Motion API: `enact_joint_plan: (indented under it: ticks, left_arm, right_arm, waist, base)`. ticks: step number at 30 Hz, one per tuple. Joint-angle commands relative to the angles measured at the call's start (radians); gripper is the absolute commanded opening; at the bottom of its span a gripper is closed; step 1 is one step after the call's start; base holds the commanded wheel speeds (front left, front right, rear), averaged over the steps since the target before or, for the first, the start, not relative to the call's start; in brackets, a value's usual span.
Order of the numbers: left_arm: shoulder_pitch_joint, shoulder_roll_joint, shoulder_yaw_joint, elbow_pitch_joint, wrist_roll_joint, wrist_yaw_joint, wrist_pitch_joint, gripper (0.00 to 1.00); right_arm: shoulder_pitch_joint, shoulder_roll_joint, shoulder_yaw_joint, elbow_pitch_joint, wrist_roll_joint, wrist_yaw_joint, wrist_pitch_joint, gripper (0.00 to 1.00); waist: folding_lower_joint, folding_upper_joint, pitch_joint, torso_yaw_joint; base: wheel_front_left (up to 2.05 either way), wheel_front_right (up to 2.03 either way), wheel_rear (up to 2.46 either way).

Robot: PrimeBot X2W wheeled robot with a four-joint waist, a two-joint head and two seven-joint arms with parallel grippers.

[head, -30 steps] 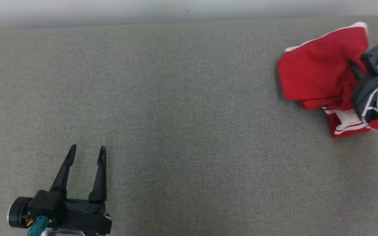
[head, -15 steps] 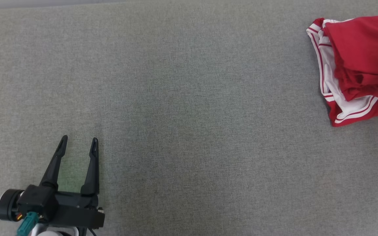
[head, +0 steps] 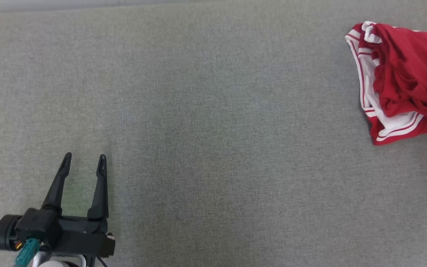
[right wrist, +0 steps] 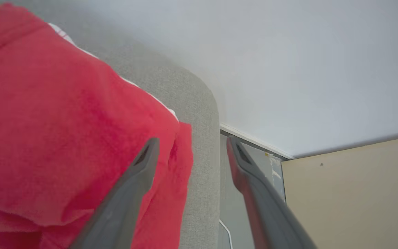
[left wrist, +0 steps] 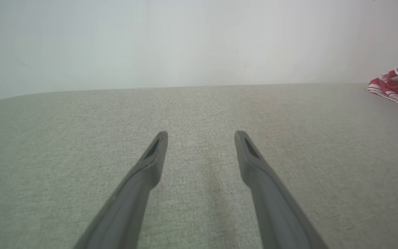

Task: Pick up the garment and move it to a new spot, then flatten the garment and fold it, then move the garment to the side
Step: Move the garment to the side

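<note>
Right gripper point(right wrist: 193, 141): fingers apart with nothing clamped; it is raised above the table, near the grey surface's edge in the right wrist view.
Right gripper contact: the finger point(right wrist: 126, 193) on the left of that frame crosses in front of the cloth. I cannot tell whether it touches.
Between the fingers: the cloth's outer edge, then a strip of the grey padded surface point(head: 213, 129).
Left gripper point(head: 84, 157): fingers apart and empty, at the lower left of the head view, well apart from the cloth.
Red garment point(head: 402, 81): bunched at the upper right of the head view and cut by the frame's right edge. White striped trim shows along its left and lower sides.
Garment shape: rumpled layers rather than a flat, square fold.
Stage, judged: this fits a heap set down at a new spot and waiting to be smoothed. It equally fits a rough fold parked at the side.
Step in hand, judged: getting the right gripper clear of the cloth.
Doing it well: keep the fingers apart and back out along their own line, not sideways, so no tip hooks a layer.
Risk: the garment lies close to the surface's edge, and a dragged fold could slip over it.
Beyond the edge: pale wall point(right wrist: 288, 69), beige panel point(right wrist: 358, 193).
</note>
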Motion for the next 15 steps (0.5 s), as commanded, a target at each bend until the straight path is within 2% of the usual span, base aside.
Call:
enact_joint_plan:
  ticks: [1,8,12,15]
  left_arm:
    - [0.022,-0.004,0.003,0.001,-0.009,0.001,-0.001,1.00]
    - [0.071,-0.031,0.024,0.014,0.005,0.001,-0.001,1.00]
    - [0.109,-0.047,0.040,0.023,0.011,0.001,-0.001,1.00]
    - [0.139,-0.054,0.055,0.022,0.017,0.001,-0.001,1.00]
  right_arm:
    - [-0.016,0.010,-0.011,0.008,0.000,-0.002,-0.018,1.00]
    - [-0.016,0.104,-0.146,0.070,0.051,-0.002,-0.219,1.00]
    - [0.029,0.174,-0.221,0.054,0.062,-0.002,-0.256,1.00]
    - [0.091,0.203,-0.325,-0.036,0.029,-0.002,-0.255,1.00]
  waist:
    - [-0.0001,-0.0001,-0.031,-0.004]
    - [-0.0001,-0.0001,-0.135,-0.007]
    - [-0.0001,-0.0001,-0.195,-0.003]
    - [-0.0001,-0.0001,-0.229,0.003]
  base:
    - [0.00,0.00,0.00]
    - [0.00,0.00,0.00]
    - [0.00,0.00,0.00]
    - [0.00,0.00,0.00]
